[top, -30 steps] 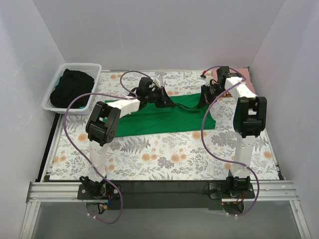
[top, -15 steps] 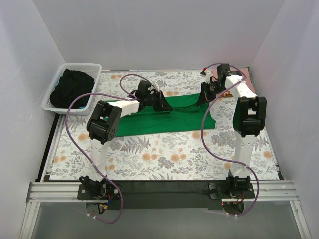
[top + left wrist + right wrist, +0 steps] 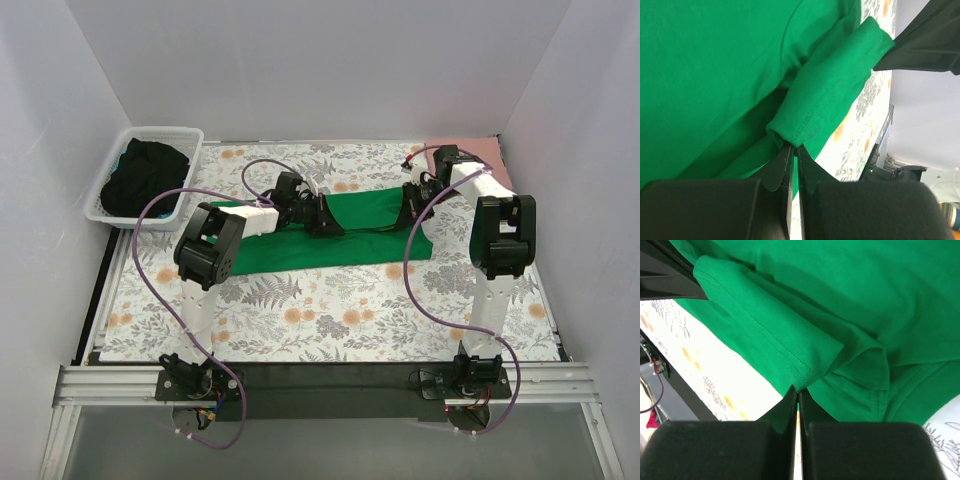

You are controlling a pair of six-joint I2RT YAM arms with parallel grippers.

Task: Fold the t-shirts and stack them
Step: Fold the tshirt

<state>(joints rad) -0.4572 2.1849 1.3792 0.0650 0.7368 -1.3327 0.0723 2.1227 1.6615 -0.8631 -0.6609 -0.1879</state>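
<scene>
The bright green t-shirt (image 3: 340,238) lies spread across the middle of the floral table cloth. My left gripper (image 3: 326,216) is shut on a hemmed edge of the green t-shirt (image 3: 830,95) near its far side. My right gripper (image 3: 412,203) is shut on the same hemmed edge of the green t-shirt (image 3: 770,335) at its far right. The pinched edge is pulled inward over the shirt body. The pale pink t-shirt (image 3: 470,150) lies at the far right corner, partly behind my right arm; its print is hidden.
A white slatted basket (image 3: 104,198) stands at the far left and holds a dark garment (image 3: 146,176). The floral table cloth (image 3: 330,320) covers the table. White walls close in on the left, back and right.
Both grippers have moved toward the near side with the green shirt's far edge, folding it over the body. The shirt's far edge now lies lower and flatter.
</scene>
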